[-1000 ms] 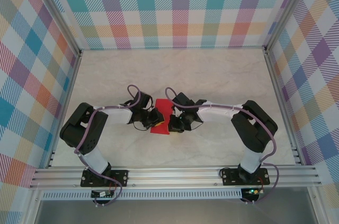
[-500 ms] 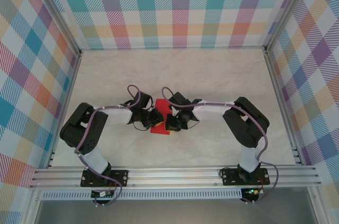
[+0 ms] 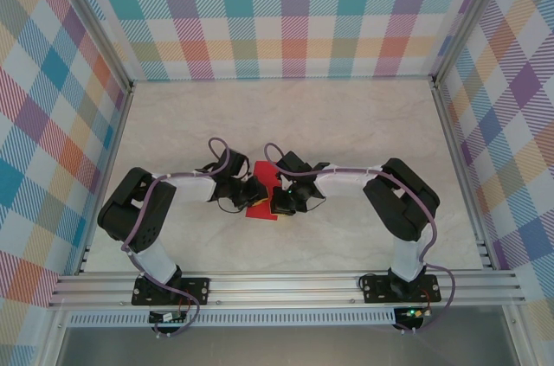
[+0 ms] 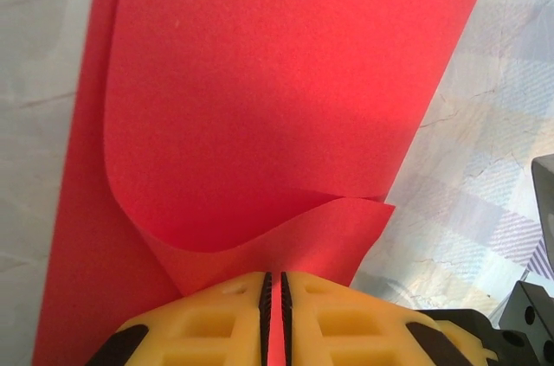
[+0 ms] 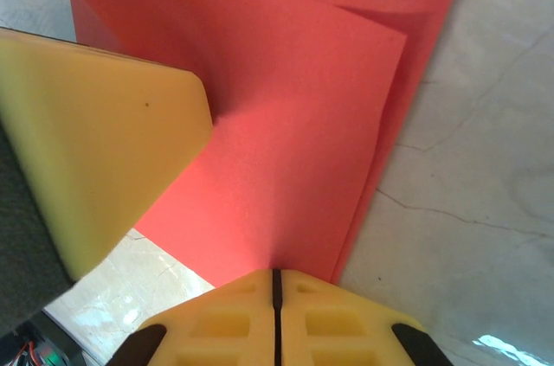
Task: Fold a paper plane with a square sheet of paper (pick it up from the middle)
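The thin, bright red square sheet of paper [image 3: 267, 177] lies at the middle of the pale marbled table [image 3: 346, 124]. It is folded partly over itself, so a curled upper layer rests on a flat lower one. The left gripper [image 4: 274, 297] has its yellow fingers [image 4: 216, 318] slightly open at a lifted corner of the upper layer, with the red paper showing in the thin slit between them. The right gripper [image 5: 277, 284] is pinched tight on the paper's edge from the opposite side.
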